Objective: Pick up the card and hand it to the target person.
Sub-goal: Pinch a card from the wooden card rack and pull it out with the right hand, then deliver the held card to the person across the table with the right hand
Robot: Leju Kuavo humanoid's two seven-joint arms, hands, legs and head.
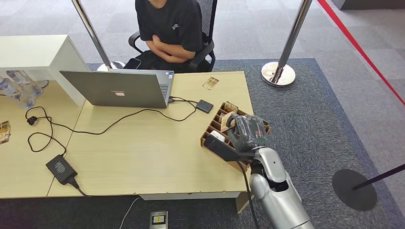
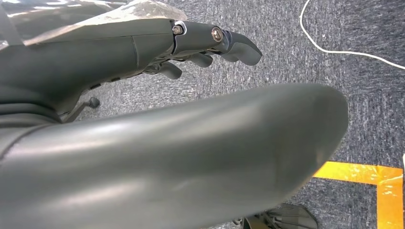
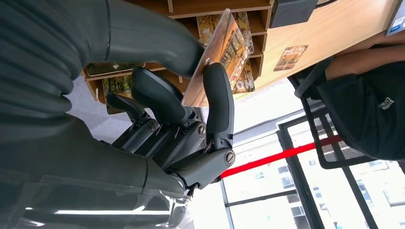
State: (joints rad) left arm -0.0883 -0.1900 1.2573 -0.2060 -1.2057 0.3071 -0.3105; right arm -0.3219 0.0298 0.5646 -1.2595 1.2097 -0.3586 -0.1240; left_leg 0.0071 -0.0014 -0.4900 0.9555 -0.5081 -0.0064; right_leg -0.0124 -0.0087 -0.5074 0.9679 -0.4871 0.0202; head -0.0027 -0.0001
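Observation:
My right hand (image 1: 246, 131) hovers over the brown slotted card box (image 1: 213, 130) at the table's right edge. In the right wrist view it pinches a printed card (image 3: 228, 45) between the thick thumb and a dark finger (image 3: 217, 95). The card stands edge-on just outside the box's slots (image 3: 215, 5), where other cards lie. The target person (image 1: 169, 28), in a black shirt with arms folded, sits in an office chair behind the table's far side. My left hand (image 2: 143, 47) hangs over the grey carpet, fingers apart and holding nothing.
A loose card (image 1: 210, 82) lies near the far table edge in front of the person. A grey laptop (image 1: 119, 88), a small black box (image 1: 204, 106), cables and a power adapter (image 1: 61, 168) sit on the table. A stanchion base (image 1: 278, 74) stands right of the table.

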